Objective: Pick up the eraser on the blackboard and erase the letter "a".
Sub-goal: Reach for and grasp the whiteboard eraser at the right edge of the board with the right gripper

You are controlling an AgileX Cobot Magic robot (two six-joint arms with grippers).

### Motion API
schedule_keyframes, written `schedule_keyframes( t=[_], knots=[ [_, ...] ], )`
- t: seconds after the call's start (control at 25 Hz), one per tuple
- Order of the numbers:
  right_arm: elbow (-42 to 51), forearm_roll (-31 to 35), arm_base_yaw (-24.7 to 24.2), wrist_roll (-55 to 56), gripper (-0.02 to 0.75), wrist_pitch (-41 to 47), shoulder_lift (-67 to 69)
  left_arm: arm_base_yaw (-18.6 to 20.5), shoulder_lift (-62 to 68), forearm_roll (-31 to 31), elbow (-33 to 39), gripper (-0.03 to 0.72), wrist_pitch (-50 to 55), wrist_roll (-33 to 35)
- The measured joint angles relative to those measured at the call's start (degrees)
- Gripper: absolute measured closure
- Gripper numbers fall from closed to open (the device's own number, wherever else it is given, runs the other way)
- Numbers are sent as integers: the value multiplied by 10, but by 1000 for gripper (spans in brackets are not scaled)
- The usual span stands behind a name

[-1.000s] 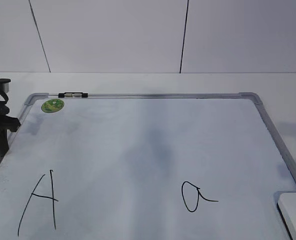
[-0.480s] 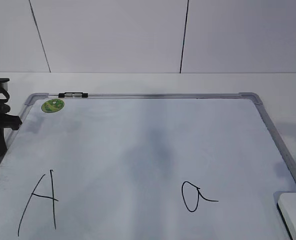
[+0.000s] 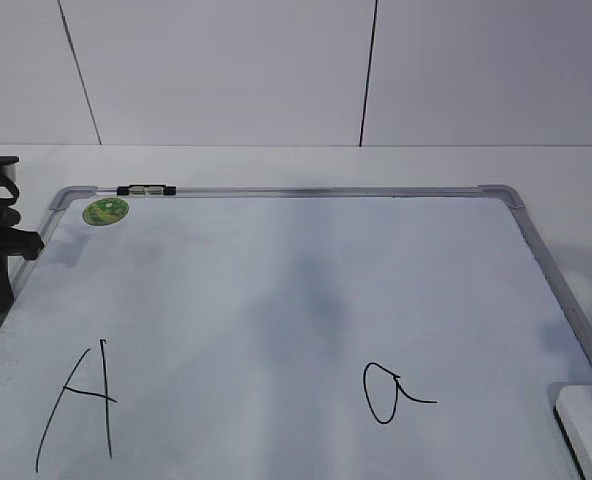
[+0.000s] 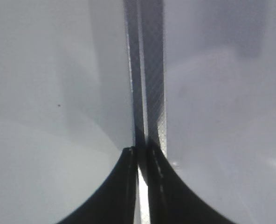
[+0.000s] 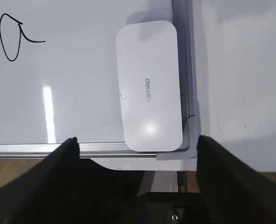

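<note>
Blackboard (image 3: pixel 296 300) first, since it fills nearly everything I can see: it lies flat on the table (image 3: pixel 566 170), silver frame all round, a green sticker (image 3: pixel 105 211) near its far left corner and a capital "A" (image 3: pixel 76 405) drawn at the near left. My left arm sits parked at the board's left edge, and its claw (image 4: pixel 142 154) is closed on nothing, the two fingers pressed together right over the frame rail, which I take as a resting pose that keeps it clear of the work on the other side. The right claw (image 5: pixel 135 144) is wide open, fingers spread to either side of the near end of the eraser (image 5: pixel 149 84) in the right wrist view (a sensible stance for a grasp across its width, in my judgement), but it is not touching it yet. That eraser rests white face up in the board's near right corner, tucked against the right frame rail. The letter "a" (image 3: pixel 388 393) sits well to the left of it, intact, so the pickup has yet to happen and the wiping after that.
</note>
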Motion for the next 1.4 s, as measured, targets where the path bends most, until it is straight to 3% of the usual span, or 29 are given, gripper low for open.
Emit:
schedule_keyframes(
  t=[0.36,0.76,1.08,1.4],
  knots=[
    [6,11,47,-15,144,0,45,0,0,0,0,669,-2,0],
    [7,-17,48,-5,139,-20,132,0,0,-2,0,669,-3,0],
    [7,-36,48,-3,157,-94,139,0,0,-2,0,669,-6,0],
    [7,-38,48,-2,68,-110,146,0,0,-2,0,669,-11,0]
  ],
)
